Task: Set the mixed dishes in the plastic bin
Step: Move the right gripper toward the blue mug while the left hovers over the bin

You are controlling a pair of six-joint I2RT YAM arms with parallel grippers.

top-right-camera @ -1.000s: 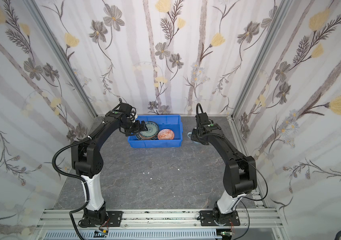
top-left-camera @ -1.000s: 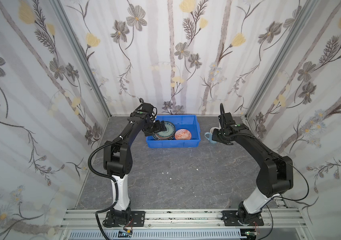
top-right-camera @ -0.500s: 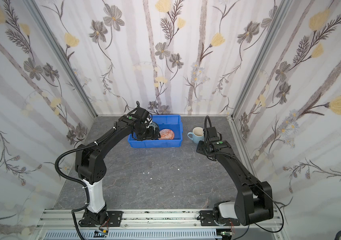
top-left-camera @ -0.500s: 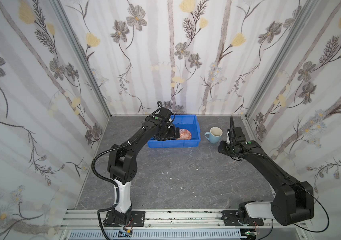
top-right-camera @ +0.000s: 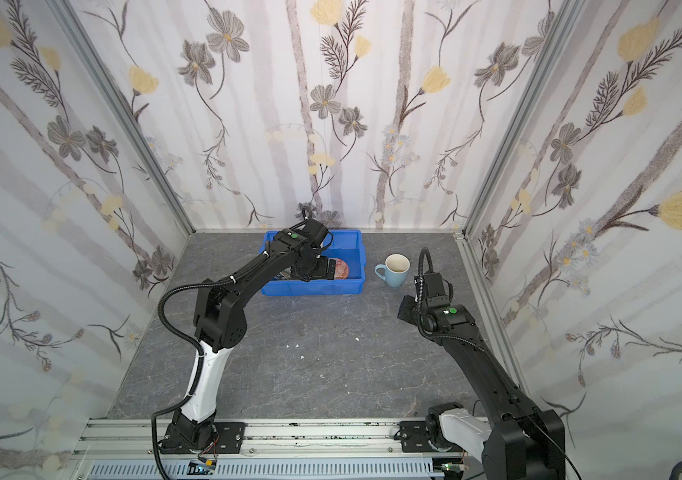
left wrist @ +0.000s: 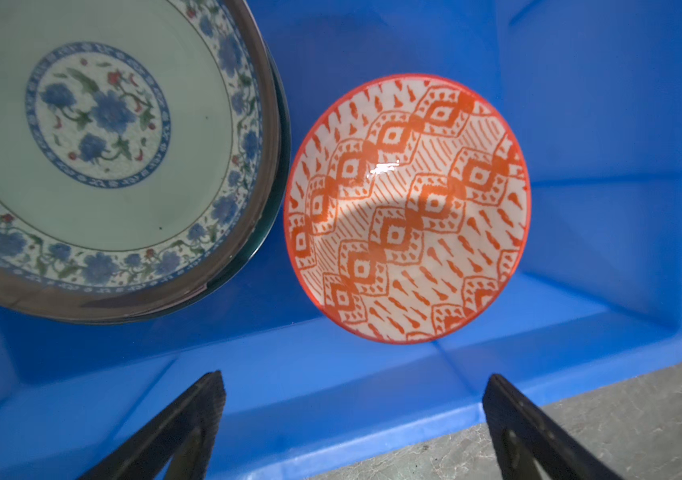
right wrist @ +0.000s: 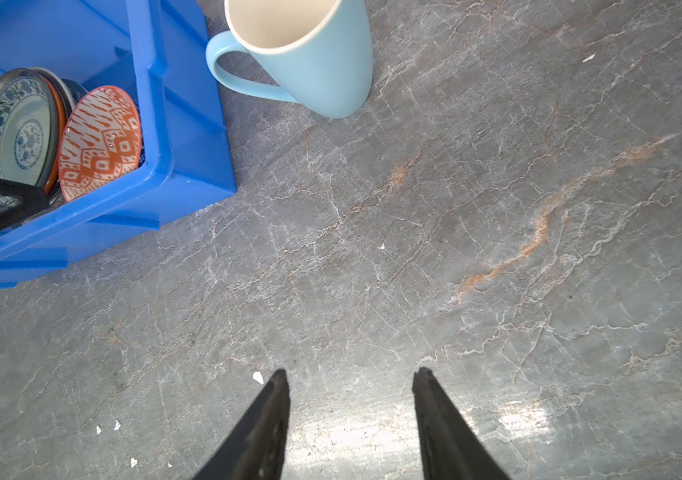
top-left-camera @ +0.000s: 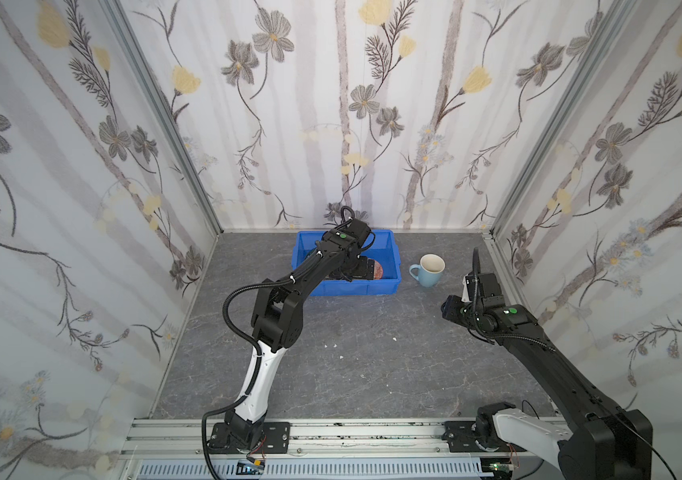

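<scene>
The blue plastic bin [top-left-camera: 389, 266] [top-right-camera: 354, 249] stands at the back of the table. In it a teal patterned plate [left wrist: 102, 137] [right wrist: 15, 133] lies on top of other plates, and beside it sits the orange-patterned bowl [left wrist: 408, 208] [right wrist: 100, 143]. My left gripper [left wrist: 352, 386] hangs open and empty over the bin's near wall [left wrist: 331, 407], just short of the bowl. The pale blue mug [top-left-camera: 429, 271] [top-right-camera: 395, 270] [right wrist: 310, 54] stands upright on the table to the right of the bin. My right gripper [right wrist: 349, 378] is open and empty over bare table, well back from the mug.
Floral-papered walls close in the back and both sides, with metal posts in the back corners. A few small white chips [top-left-camera: 333, 345] lie on the grey marbled tabletop [top-left-camera: 372, 374]. The arms' mounting rail [top-left-camera: 331, 432] runs along the front edge.
My left gripper has swung from the plates on the bin's left side to the bowl on its right. My right gripper has drawn back from the mug, which stands uncovered.
</scene>
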